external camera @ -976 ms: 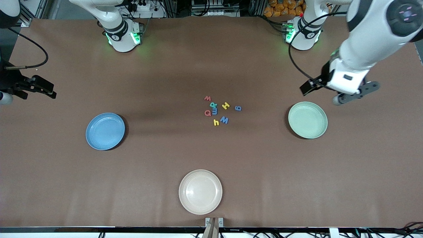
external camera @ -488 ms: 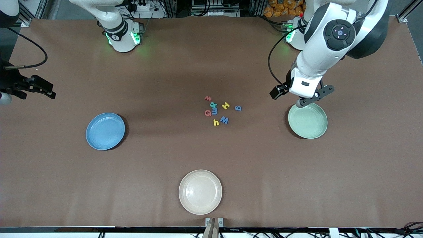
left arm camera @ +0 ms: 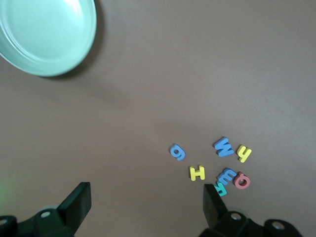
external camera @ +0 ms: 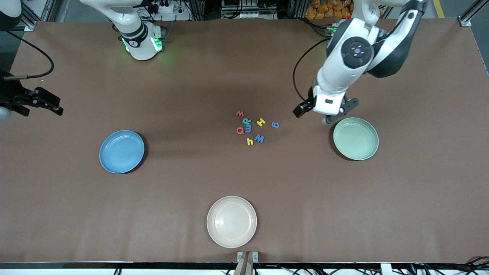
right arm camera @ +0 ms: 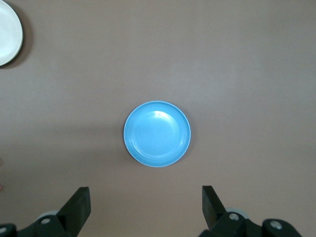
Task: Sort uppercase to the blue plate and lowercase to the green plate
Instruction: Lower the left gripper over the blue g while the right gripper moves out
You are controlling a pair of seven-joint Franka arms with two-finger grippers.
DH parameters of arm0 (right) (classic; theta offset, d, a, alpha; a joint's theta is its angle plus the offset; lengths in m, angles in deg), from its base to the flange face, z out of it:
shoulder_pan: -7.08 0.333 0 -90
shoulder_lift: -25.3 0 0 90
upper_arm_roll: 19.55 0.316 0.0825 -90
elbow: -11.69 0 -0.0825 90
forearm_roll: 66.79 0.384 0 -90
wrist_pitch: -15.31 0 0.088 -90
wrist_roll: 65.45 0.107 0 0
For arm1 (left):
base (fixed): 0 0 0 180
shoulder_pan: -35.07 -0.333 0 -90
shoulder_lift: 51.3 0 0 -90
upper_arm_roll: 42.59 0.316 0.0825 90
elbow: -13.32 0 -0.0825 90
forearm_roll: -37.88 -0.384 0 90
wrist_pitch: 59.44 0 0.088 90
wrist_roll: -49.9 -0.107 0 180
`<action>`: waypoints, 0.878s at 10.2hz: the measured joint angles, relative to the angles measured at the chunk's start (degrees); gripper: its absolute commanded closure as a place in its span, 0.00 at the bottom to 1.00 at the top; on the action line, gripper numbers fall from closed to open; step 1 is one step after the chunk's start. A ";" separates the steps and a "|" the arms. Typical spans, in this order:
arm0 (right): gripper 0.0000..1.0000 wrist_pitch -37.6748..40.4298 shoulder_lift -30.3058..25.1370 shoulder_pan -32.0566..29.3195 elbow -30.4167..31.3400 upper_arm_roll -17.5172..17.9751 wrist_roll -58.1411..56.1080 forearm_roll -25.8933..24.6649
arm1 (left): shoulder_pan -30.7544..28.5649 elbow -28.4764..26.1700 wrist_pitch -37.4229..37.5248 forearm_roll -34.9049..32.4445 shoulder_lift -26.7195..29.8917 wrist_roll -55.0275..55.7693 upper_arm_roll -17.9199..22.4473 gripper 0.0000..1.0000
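Eight foam letters lie clustered mid-table: red w (external camera: 240, 113), teal R (external camera: 246, 121), blue m (external camera: 248, 128), red Q (external camera: 240, 130), yellow H (external camera: 261, 122), blue g (external camera: 275, 125), blue W (external camera: 259, 138), yellow h (external camera: 250, 141). The blue plate (external camera: 121, 151) and green plate (external camera: 355, 138) are empty. My left gripper (external camera: 324, 114) is open and empty, over bare table between the g and the green plate. Its wrist view (left arm camera: 146, 207) shows g (left arm camera: 177, 152) and H (left arm camera: 197, 173). My right gripper (external camera: 36, 102) is open and empty (right arm camera: 145, 207), waiting high at the right arm's end.
A cream-beige plate (external camera: 231, 221) sits near the table's front edge, nearer the camera than the letters. The right wrist view shows the blue plate (right arm camera: 157, 133) and part of the beige plate (right arm camera: 7, 34). The left wrist view shows the green plate (left arm camera: 44, 34).
My left arm has swung from the table's left-arm end, past the green plate's rim, toward the letters. The right arm has barely moved. No letter has moved.
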 measured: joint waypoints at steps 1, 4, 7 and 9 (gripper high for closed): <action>0.00 -0.22 0.12 0.00 -0.07 0.21 0.00 0.00 | 1.44 -0.79 -2.54 0.00 -1.38 2.38 -0.02 0.00; 0.00 -0.98 1.06 0.01 -0.15 0.58 0.00 0.02 | 4.50 -3.14 -10.18 -0.44 -5.37 8.05 0.00 0.00; 0.00 -2.41 2.92 0.09 -0.27 1.99 0.01 0.05 | 5.69 -3.85 -14.91 -4.02 -10.10 15.46 0.00 0.00; 0.00 -2.43 3.68 0.44 -0.31 2.44 0.00 0.06 | 5.82 -3.80 -16.36 -4.17 -12.86 18.47 0.00 0.00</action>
